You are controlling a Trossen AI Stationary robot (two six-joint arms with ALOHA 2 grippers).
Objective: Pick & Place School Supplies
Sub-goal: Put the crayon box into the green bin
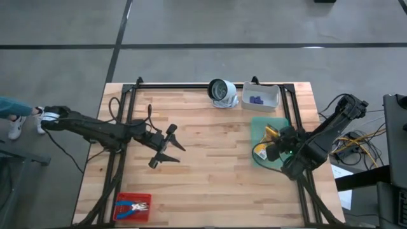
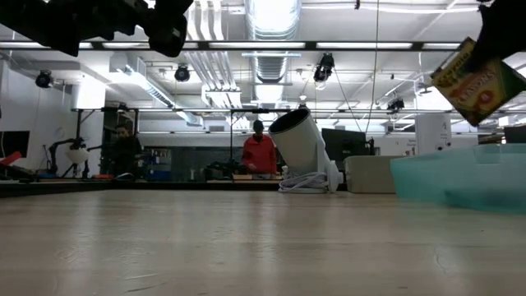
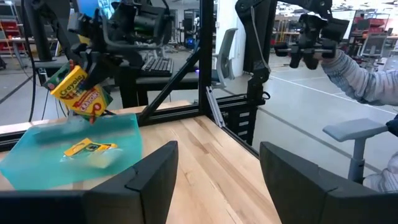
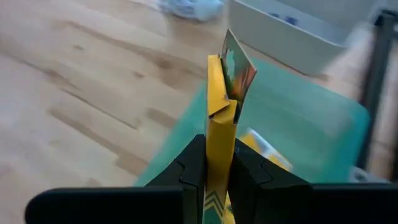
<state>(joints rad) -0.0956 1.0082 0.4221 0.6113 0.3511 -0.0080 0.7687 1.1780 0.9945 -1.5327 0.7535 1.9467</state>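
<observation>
My right gripper (image 1: pixel 277 141) hovers over the green bin (image 1: pixel 270 159), shut on a yellow-and-green crayon box (image 2: pixel 472 82), which also shows in the left wrist view as the crayon box (image 3: pixel 81 90). A second crayon box (image 3: pixel 90 148) lies flat in the green bin. Small purple pieces (image 1: pixel 256 99) sit in the white bin (image 1: pixel 273 95). The blue-handled scissor-like tool (image 1: pixel 135 206) lies in the red tray (image 1: pixel 121 198). My left gripper (image 1: pixel 173 147) waits open over the table's left middle, touching nothing. I see no third crayon box. My right gripper pinches the crayon box's upper part between its two fingers (image 4: pixel 189 168), one on each broad face. The fingers come slanting down from the table's right. The box is lifted clear above the green bin and tilted, its opened flap end (image 4: pixel 236 68) pointing away from the fingers.
A white-grey round object (image 1: pixel 221 91) stands at the far edge beside the white bin. A black frame (image 1: pixel 191 85) runs around the table. Bare wood (image 1: pixel 216 165) spreads between the arms. People (image 2: pixel 259 152) stand beyond the table; a person's grey sleeve (image 3: pixel 367 78) shows too.
</observation>
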